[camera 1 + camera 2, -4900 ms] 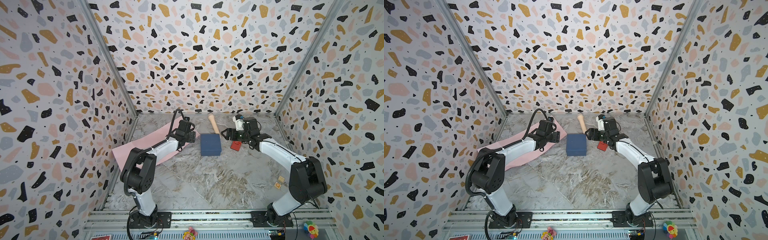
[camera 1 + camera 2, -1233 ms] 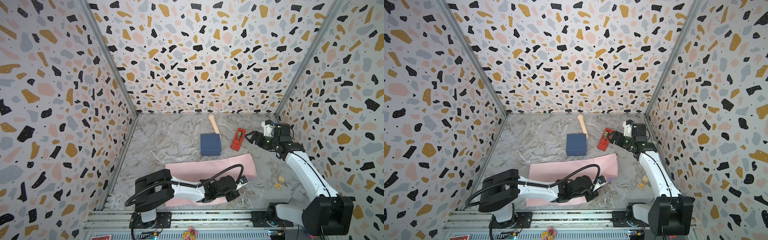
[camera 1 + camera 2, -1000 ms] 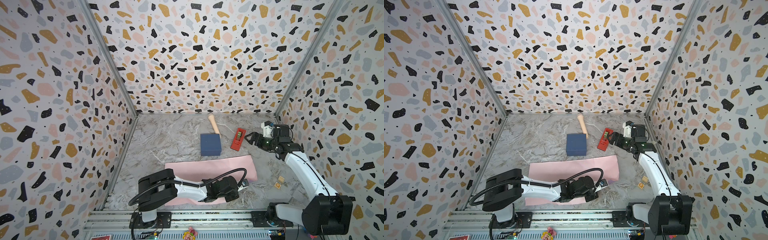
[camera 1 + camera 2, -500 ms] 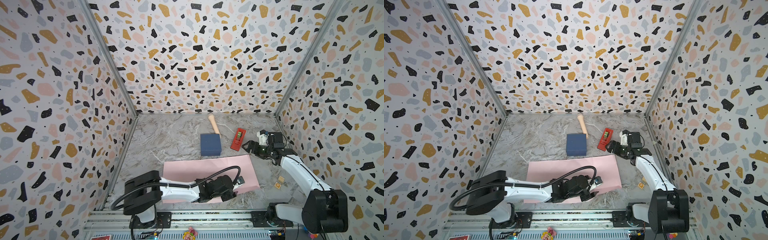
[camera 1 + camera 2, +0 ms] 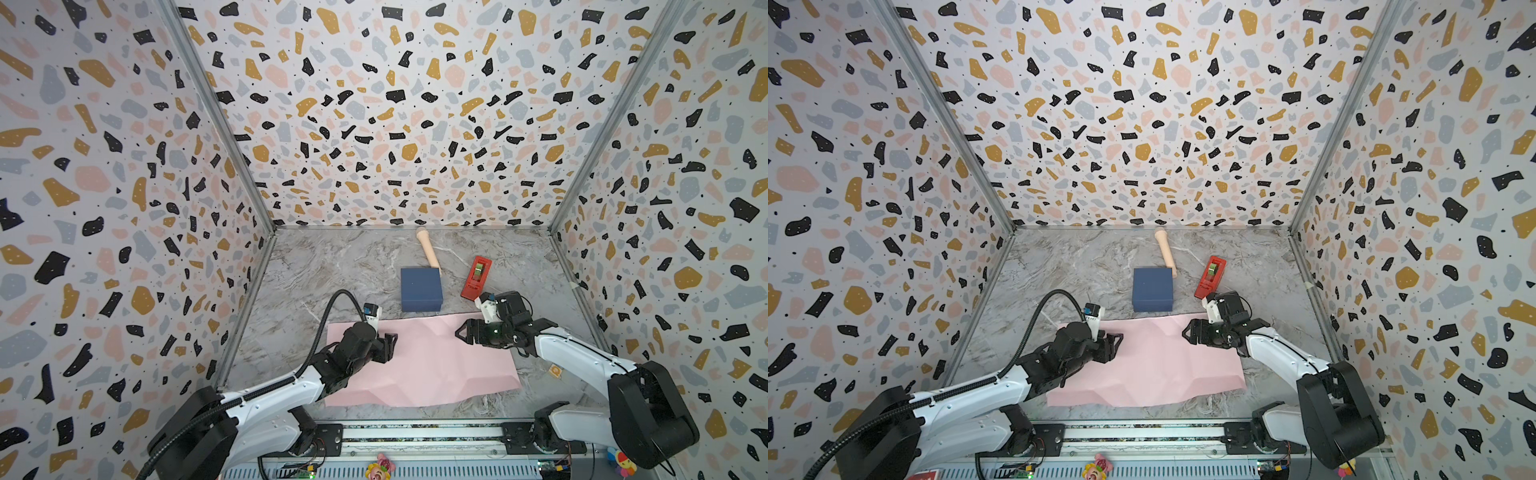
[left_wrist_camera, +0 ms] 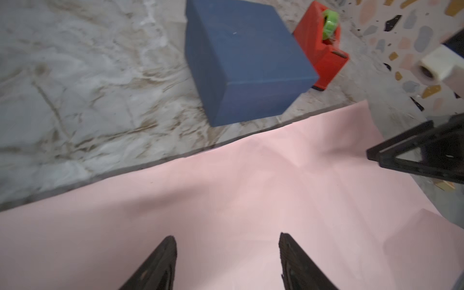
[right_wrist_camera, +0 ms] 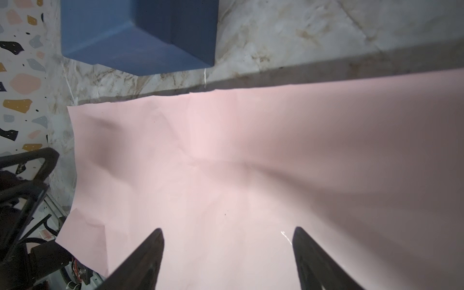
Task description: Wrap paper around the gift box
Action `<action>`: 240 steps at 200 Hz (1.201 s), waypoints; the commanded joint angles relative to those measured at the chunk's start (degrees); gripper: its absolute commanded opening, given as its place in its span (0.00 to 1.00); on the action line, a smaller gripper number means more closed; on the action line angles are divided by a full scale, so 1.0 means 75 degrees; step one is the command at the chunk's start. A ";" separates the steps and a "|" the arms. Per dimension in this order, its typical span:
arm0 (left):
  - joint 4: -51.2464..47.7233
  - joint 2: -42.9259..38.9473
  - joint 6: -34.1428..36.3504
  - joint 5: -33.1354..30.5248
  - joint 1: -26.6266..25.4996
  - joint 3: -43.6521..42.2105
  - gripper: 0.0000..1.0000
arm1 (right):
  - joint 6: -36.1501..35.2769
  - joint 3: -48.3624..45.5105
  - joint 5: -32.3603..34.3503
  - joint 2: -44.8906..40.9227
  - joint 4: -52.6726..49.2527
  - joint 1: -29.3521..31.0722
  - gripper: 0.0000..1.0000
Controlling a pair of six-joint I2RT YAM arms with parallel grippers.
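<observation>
The dark navy gift box [image 5: 420,289] [image 5: 1152,289] stands on the marble floor just behind the paper [image 5: 424,361] [image 5: 1150,361]. The paper lies flat and creased, pink face up. My left gripper [image 5: 390,347] [image 6: 226,238] hovers open over the sheet's left part with nothing between its fingers. My right gripper [image 5: 461,332] [image 7: 226,231] is open too, low over the sheet's back right corner and pointing left. The wrist views show the box [image 6: 246,57] [image 7: 140,32] beyond the paper's far edge [image 6: 226,190] [image 7: 251,163].
A red tape dispenser [image 5: 475,278] with green tape lies right of the box. A beige toy microphone [image 5: 428,249] lies behind the box, touching its back corner. A small tan tag [image 5: 555,371] sits right of the paper. Patterned walls enclose three sides.
My left gripper has opened, let go of the paper's front edge and moved back and left over the sheet. My right gripper came forward from the dispenser to the paper's corner.
</observation>
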 commanded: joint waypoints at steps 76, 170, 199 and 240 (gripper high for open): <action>0.1354 0.2506 -0.0368 0.1239 0.0801 0.0408 0.65 | 0.0131 -0.1055 0.0088 0.0072 0.1451 -0.0900 0.74; 0.1121 0.2721 -0.0151 0.0752 0.0801 0.0667 0.65 | 0.0075 -0.1088 0.0160 0.0129 0.1532 -0.1328 0.72; 0.1084 0.2434 -0.0115 0.0904 0.0801 0.0724 0.69 | -0.0186 -0.0849 -0.0237 0.0133 0.1648 -0.1334 0.77; 0.0790 0.1917 -0.0013 0.0653 0.0812 0.1407 0.79 | -0.0177 -0.0253 -0.0597 -0.0418 0.1945 -0.1027 0.87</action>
